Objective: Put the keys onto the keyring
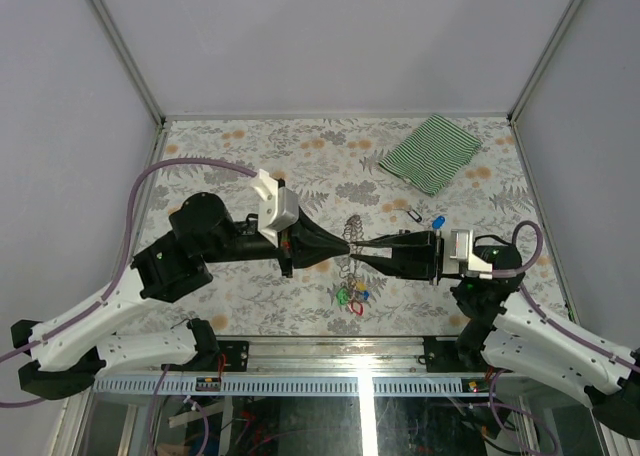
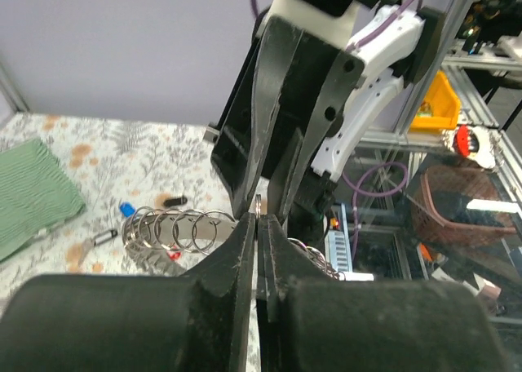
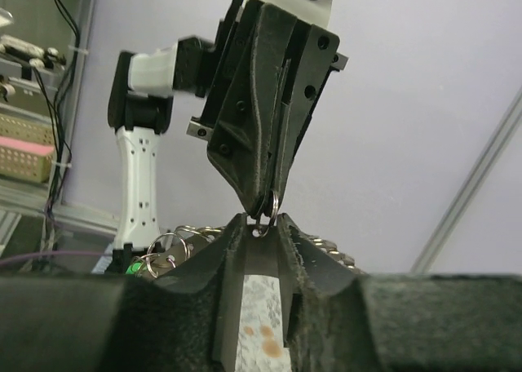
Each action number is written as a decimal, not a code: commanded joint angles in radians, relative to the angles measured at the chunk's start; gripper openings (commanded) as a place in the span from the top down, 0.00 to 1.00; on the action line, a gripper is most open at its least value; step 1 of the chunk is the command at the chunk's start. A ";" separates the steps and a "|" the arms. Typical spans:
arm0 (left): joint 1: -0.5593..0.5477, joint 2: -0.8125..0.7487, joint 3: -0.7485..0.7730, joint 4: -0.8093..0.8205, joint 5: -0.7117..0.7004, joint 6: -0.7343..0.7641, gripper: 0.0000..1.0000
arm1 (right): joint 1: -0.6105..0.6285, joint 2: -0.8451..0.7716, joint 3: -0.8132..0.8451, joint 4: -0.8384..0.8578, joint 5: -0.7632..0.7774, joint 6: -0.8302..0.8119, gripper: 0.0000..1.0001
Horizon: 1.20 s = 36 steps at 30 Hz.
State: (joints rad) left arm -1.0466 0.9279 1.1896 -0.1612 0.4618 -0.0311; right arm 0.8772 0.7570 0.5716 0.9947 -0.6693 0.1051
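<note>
My left pincer (image 2: 259,225) is clenched on one loop of the keyring (image 2: 175,229), the thin wire nipped right at my fingertips. My right pincer (image 3: 261,225) meets it tip to tip, but its jaws are released and stand a little apart. From the right wrist I see the flowered table (image 1: 220,156) through the gap. The nipped loop hangs at the mouth of that gap, and I cannot tell whether it touches my right fingers.

The green-striped cloth (image 1: 431,152) lies flat at the far right of the table. The keyring is well apart from the cloth, on its near-left side. It is held up between my two pincers, with its coil of loops trailing to either side of them. A black-tagged key (image 1: 413,214) and a blue-tagged key (image 1: 438,222) lie side by side just on the near side of the cloth, apart from the ring. A bunch of keys (image 1: 352,296) with green, red and yellow tags hangs from the keyring, on its near side. That bunch is threaded on the coil.
</note>
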 commanded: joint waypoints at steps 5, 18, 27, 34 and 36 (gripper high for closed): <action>-0.004 0.049 0.154 -0.313 -0.051 0.118 1.00 | 0.004 -0.115 0.160 -0.556 0.065 -0.210 0.64; -0.004 0.142 0.263 -0.513 -0.055 0.196 1.00 | 0.005 -0.004 0.359 -0.961 0.003 -0.198 0.57; -0.004 0.153 0.276 -0.524 -0.058 0.207 1.00 | 0.004 0.033 0.373 -0.978 -0.036 -0.191 0.62; -0.003 0.159 0.276 -0.526 -0.062 0.213 1.00 | 0.003 0.034 0.362 -0.943 -0.040 -0.173 0.78; -0.004 0.157 0.274 -0.527 -0.065 0.213 1.00 | 0.005 0.036 0.359 -0.931 -0.044 -0.166 0.82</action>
State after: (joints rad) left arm -1.0466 1.0908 1.4250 -0.7158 0.4072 0.1658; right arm 0.8772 0.7895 0.8948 0.0074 -0.6865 -0.0879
